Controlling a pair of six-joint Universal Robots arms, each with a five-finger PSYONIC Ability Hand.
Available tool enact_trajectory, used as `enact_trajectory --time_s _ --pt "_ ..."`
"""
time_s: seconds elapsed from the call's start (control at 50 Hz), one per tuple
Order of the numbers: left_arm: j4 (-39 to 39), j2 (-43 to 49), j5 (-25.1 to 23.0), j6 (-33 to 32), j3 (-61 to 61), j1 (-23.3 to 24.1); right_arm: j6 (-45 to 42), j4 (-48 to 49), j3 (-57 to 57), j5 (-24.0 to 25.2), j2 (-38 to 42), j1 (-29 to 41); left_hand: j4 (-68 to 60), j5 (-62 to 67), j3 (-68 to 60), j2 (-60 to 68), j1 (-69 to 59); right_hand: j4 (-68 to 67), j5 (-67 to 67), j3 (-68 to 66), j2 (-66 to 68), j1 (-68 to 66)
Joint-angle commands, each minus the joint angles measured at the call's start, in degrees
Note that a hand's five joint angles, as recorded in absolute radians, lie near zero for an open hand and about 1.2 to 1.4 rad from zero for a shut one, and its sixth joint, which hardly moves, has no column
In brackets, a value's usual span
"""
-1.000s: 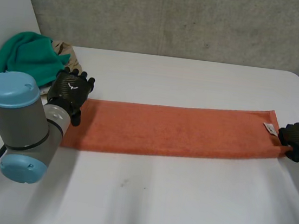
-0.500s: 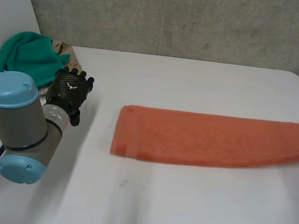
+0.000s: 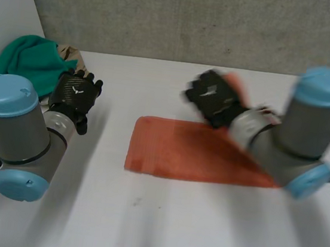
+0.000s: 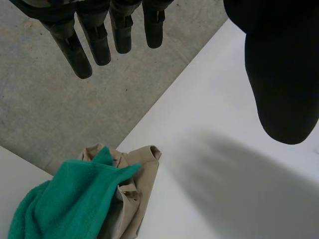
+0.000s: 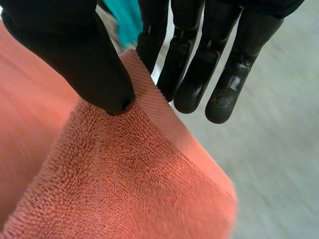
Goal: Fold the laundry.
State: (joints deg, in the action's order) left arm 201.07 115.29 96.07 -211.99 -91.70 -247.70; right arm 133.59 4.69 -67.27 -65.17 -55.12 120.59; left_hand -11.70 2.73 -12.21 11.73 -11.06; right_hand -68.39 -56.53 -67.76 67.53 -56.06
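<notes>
An orange towel (image 3: 173,156) lies across the middle of the white table (image 3: 152,230). Its right end is lifted and carried back over the rest. My right hand (image 3: 211,97) holds that end above the towel's far edge. In the right wrist view the thumb (image 5: 79,55) and fingers (image 5: 197,64) pinch the towel's hemmed edge (image 5: 149,114). My left hand (image 3: 77,96) hovers well to the left of the towel, touching nothing. Its fingers (image 4: 94,37) are straight and spread from the thumb (image 4: 279,74), so it is open.
A green cloth (image 3: 28,61) lies on a beige garment (image 3: 77,60) at the table's far left corner, just beyond my left hand. Both show under that hand's fingers as green cloth (image 4: 65,199) and beige garment (image 4: 137,172). A concrete wall (image 3: 196,19) stands behind the table.
The towel slid right, away from my left hand. My right hand then swung from the far right towards the middle, carrying the towel's right end over the rest. The left hand barely moved.
</notes>
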Motion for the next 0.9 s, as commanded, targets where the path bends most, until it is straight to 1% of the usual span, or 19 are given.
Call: enact_trajectory --time_s 0.02,0.08,0.14,0.16,0.22,0.24,0.26,0.3,0.32,0.4,0.48,0.58,0.6,0.68,0.72,0.78,0.8,0.82,0.9 --pt "-0.1 0.4 -0.1 0.0 -0.1 0.1 0.1 0.1 2.8 0.1 8.0 10.0 1.7 -2.7 2.2 -1.7 1.1 -11.6 -13.5 -12.2 12.5 -23.9" --pt "0.0 0.6 -0.1 0.0 0.0 0.2 -0.3 0.0 3.4 -0.8 11.0 11.8 1.7 -2.7 2.2 -1.7 1.1 -11.6 -13.5 -12.2 12.5 -23.9" --pt "0.0 0.6 -0.1 0.0 0.4 0.6 0.0 -0.3 3.8 -1.9 11.9 12.2 1.7 -2.7 2.2 -1.7 1.1 36.1 34.2 35.5 -35.2 23.8" --pt "0.0 0.7 -0.1 0.0 0.8 1.3 0.4 -0.4 3.8 -3.7 11.4 12.0 1.7 -2.7 2.2 -1.7 1.1 58.4 56.5 57.8 -57.5 46.1" --pt "0.0 0.7 -0.1 0.0 1.3 2.5 2.8 -0.6 3.6 -8.1 9.8 11.7 1.7 -2.7 2.2 -1.7 1.1 58.4 56.5 57.8 -57.5 46.1" --pt "0.1 0.7 -0.1 0.0 1.7 3.2 6.4 -0.8 3.4 -11.6 7.7 11.3 1.7 -2.7 2.2 -1.7 1.1 58.4 56.5 57.8 -57.5 46.1" --pt "0.0 0.7 -0.1 0.0 2.1 3.5 8.6 -1.0 3.1 -13.2 6.6 10.7 1.7 -2.7 2.2 -1.7 1.1 58.4 56.5 57.8 -57.5 46.1" --pt "0.0 0.7 -0.1 0.1 2.7 4.2 15.1 -2.4 1.0 -16.3 3.2 6.0 1.7 -2.7 2.2 -1.7 1.1 58.4 56.5 57.8 -57.5 46.1" --pt "0.0 0.7 -0.1 0.1 3.1 5.2 16.7 -3.0 -0.1 -16.6 2.0 3.9 1.7 -2.7 2.2 -1.7 1.1 58.4 56.5 57.8 -57.5 46.1" --pt "0.1 0.7 -0.1 0.1 4.2 7.4 21.6 -5.0 -7.9 -14.5 -3.3 -5.2 1.7 -2.7 2.2 -1.7 1.1 58.4 56.5 57.8 -57.5 46.1" --pt "0.1 0.8 -0.2 0.1 5.2 9.2 21.2 -4.7 -16.1 -10.8 -6.5 -10.6 1.7 -2.7 2.2 -1.7 1.1 58.4 56.5 57.8 -57.5 46.1" --pt "0.6 2.6 -0.3 1.2 7.5 11.8 18.7 -2.2 -23.1 -9.4 -6.9 -15.9 1.7 -2.7 2.2 -1.7 1.1 58.2 56.3 57.5 -57.3 45.8" --pt "0.6 3.2 -0.2 1.5 8.0 12.3 17.8 -1.0 -24.5 -9.3 -6.9 -17.0 1.7 -2.7 2.2 -1.7 1.1 51.3 49.5 50.7 -50.4 39.0" --pt "0.4 4.9 -0.1 1.9 9.6 13.7 14.9 1.9 -27.4 -9.2 -6.9 -18.9 1.7 -2.7 2.2 -1.7 1.1 35.5 33.6 34.9 -34.6 23.2" --pt "0.4 5.0 -0.1 1.9 9.6 13.8 13.9 2.3 -27.7 -9.0 -6.4 -19.4 1.7 -2.7 2.2 -1.7 1.1 30.6 28.7 29.9 -29.7 18.2" --pt "0.4 5.0 -0.1 2.0 9.1 13.9 12.6 3.0 -27.9 -9.1 -4.6 -20.0 1.7 -2.7 2.2 -1.7 1.1 10.6 8.7 10.0 -9.7 -1.7" --pt "0.4 5.0 -0.1 2.0 8.9 13.9 12.5 3.0 -27.7 -9.1 -3.9 -20.3 1.7 -2.7 2.2 -1.7 1.1 2.0 0.2 1.4 -1.2 -10.3" --pt "0.3 5.0 -0.1 2.1 8.8 14.0 12.1 3.1 -27.0 -9.5 -3.2 -20.8 1.7 -2.7 2.2 -1.7 1.1 -11.5 -13.3 -12.1 12.3 -23.8" --pt "-0.2 4.9 0.2 2.1 8.1 13.9 11.1 4.1 -26.0 -10.1 -3.7 -21.2 1.7 -2.7 2.2 -1.7 1.1 -11.6 -13.5 -12.2 12.5 -23.9"
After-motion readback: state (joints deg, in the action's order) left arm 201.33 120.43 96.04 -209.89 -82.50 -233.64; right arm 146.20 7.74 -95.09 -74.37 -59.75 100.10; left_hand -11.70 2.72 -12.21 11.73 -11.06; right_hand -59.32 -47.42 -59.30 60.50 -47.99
